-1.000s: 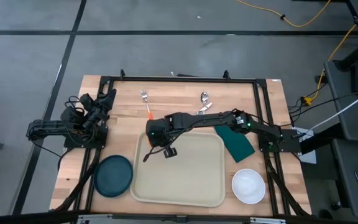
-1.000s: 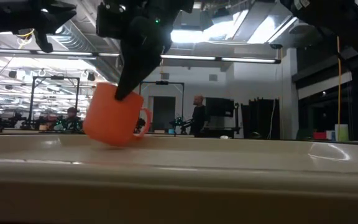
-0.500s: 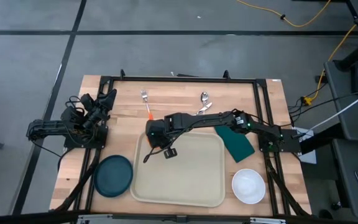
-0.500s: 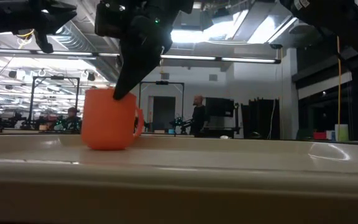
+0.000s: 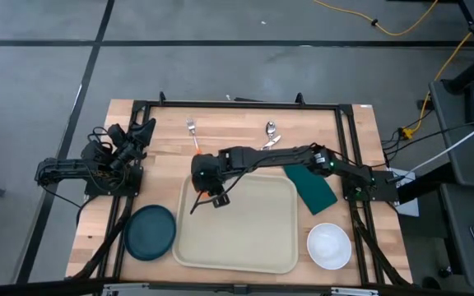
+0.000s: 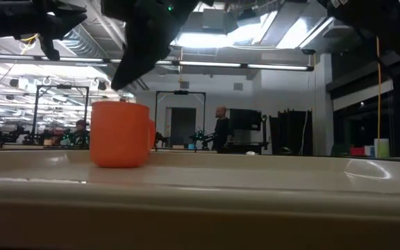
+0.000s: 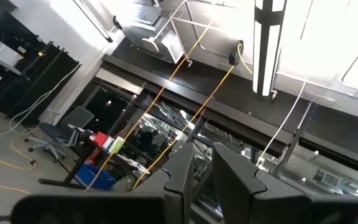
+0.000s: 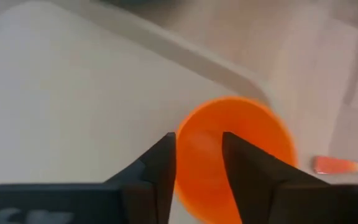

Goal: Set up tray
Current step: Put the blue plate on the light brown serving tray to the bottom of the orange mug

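Observation:
An orange mug (image 6: 120, 133) stands upright on its base on the beige tray (image 5: 245, 238), near the tray's far left corner. My right gripper (image 8: 199, 163) hangs open just above the mug (image 8: 235, 155), slanting down, its fingers clear of the rim in the low view. In the high view the gripper (image 5: 204, 179) hides the mug. My left gripper (image 5: 142, 127) rests folded back at the table's left side. It points up toward the ceiling, with a narrow gap between its fingers (image 7: 204, 163) and nothing in them.
A dark blue plate (image 5: 150, 232) lies left of the tray, a white bowl (image 5: 329, 245) to the tray's right near corner, and a dark green cloth (image 5: 313, 189) at its right far side. A fork (image 5: 192, 136) and a spoon (image 5: 269, 131) lie beyond the tray.
My right gripper has opened, let go of the mug's rim and risen a little above it. The mug was tilted with its base partly off the tray. It has settled upright on its base on the tray.

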Motion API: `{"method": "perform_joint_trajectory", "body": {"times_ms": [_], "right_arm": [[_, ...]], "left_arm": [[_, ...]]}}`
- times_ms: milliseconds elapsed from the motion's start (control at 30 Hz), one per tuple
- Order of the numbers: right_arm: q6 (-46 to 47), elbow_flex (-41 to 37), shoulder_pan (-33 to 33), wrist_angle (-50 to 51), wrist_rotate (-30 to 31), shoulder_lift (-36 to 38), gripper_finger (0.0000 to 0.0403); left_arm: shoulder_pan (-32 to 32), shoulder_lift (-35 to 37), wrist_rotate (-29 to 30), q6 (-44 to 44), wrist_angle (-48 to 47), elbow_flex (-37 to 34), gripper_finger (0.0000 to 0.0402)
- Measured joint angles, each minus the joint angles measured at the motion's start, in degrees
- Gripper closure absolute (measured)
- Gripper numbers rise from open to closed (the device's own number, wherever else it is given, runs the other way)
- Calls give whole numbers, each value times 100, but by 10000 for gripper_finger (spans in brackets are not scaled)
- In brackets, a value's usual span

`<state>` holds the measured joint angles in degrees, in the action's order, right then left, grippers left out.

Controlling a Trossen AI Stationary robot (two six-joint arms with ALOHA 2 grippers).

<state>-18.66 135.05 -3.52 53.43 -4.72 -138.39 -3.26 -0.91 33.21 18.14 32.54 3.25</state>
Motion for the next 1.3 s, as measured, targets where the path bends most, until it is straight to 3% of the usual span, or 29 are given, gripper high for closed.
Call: {"method": "perform_joint_trajectory", "body": {"times_ms": [167, 500, 633, 733, 933, 1100, 1300], "right_arm": [[40, -13, 126, 66, 111, 270, 238], [302, -11, 764, 321, 1340, 1717, 231], [655, -5, 1036, 381, 1301, 2524, 232], [790, -5, 1168, 640, 902, 3190, 232], [1112, -1, 1108, 1289, 726, 4310, 233], [1155, -3, 922, 1222, 1072, 4804, 233], [1472, -268, 684, 1913, 1677, 5322, 233]], "left_arm": [[0, 0, -2, 14, -22, 0, 347], [6, 0, -22, 14, -62, 0, 349], [6, 0, 30, 14, -61, 0, 348], [6, 0, 30, 14, -61, 0, 346], [6, 0, 25, 14, -66, 0, 347], [6, 0, 31, 14, -105, 0, 349], [6, 0, 26, 14, -107, 0, 346]]}}
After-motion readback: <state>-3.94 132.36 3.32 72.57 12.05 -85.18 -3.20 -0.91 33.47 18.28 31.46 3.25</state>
